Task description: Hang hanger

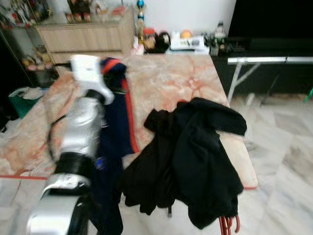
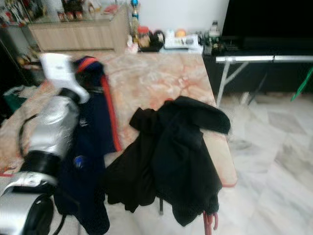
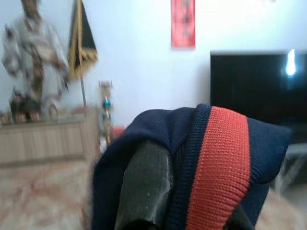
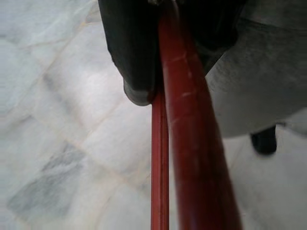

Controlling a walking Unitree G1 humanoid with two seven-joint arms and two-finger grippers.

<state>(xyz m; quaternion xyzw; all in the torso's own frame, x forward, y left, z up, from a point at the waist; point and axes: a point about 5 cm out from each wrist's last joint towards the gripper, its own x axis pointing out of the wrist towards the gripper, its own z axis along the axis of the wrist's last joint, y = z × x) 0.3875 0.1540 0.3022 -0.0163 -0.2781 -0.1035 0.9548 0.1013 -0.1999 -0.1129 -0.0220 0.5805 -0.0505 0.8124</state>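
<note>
Left gripper [image 3: 158, 201]: you see its fingers closed on the navy sweater [image 1: 115, 142], lifted above the marble table [image 1: 171, 78].
Right gripper [image 4: 158, 62]: clamped on the red hanger [image 4: 192, 143].
Hanger: glossy red, over the floor.

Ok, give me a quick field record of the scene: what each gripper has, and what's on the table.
left gripper: raised over the table, shut on navy garment with red trim
right gripper: shut on red hanger, above the marble floor
table: pink marbled top
black garment: draped over the table's near edge
</note>
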